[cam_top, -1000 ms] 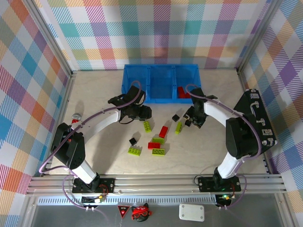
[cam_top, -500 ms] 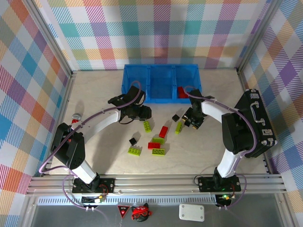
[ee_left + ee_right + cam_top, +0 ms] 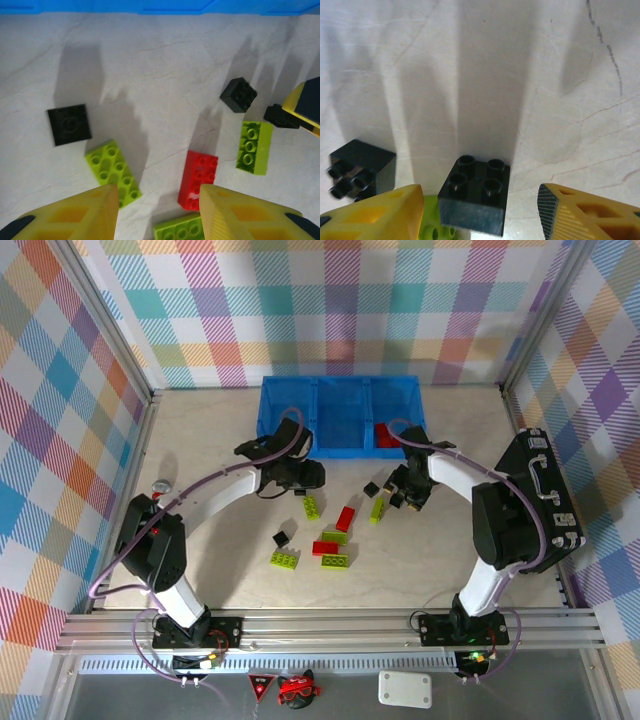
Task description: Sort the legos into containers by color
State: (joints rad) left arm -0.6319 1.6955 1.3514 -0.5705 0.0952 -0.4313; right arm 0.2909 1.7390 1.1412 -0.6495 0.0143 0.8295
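Right gripper [image 3: 479, 210] spread wide, yellow fingers [image 3: 380, 210] straddling a black two-by-two brick [image 3: 476, 186], nothing clamped. The smart play looks like a straight, centred drop and a squeeze on its flat sides, clear of the second black brick [image 3: 360, 167] just beside it. Left gripper [image 3: 157, 210] hangs about half open and empty over a red brick [image 3: 198, 179] and a lime brick [image 3: 113, 171], and the blue bin [image 3: 340, 382] sits beyond the scatter with red pieces [image 3: 386, 435] in its right compartment. All on a pale, veined tabletop [image 3: 200, 430], slick-looking so a nudge may skate a brick, boxed in by pastel plaid walls [image 3: 330, 300], a black case [image 3: 545, 490] at right.
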